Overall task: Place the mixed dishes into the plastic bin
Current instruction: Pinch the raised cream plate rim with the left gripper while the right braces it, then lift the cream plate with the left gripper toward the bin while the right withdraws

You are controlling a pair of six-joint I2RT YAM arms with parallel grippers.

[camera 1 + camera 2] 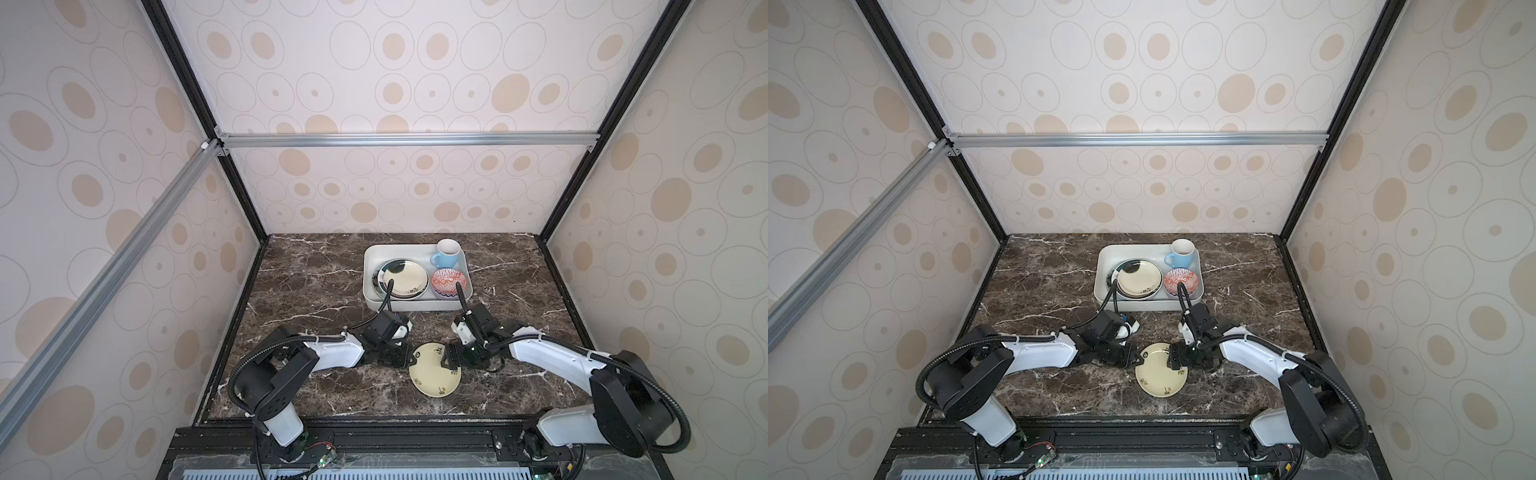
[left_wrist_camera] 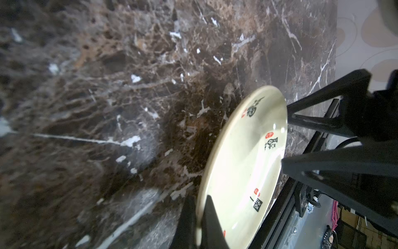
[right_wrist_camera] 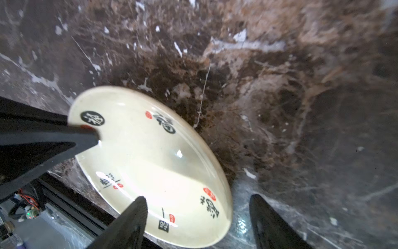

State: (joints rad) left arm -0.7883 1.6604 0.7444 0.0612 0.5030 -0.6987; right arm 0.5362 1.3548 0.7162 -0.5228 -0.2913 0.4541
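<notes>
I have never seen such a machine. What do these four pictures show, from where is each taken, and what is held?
This robot has a left arm and a right arm, each ending in a two-fingered tool. Two pictures look down on the whole marble table; two come from cameras on the wrists. The white bin holds stacked plates, a red-patterned bowl and a light-blue mug. Near the front, the left tool pinches the rim of a small cream plate. The right tool is open at its opposite edge, gripping nothing.
</notes>
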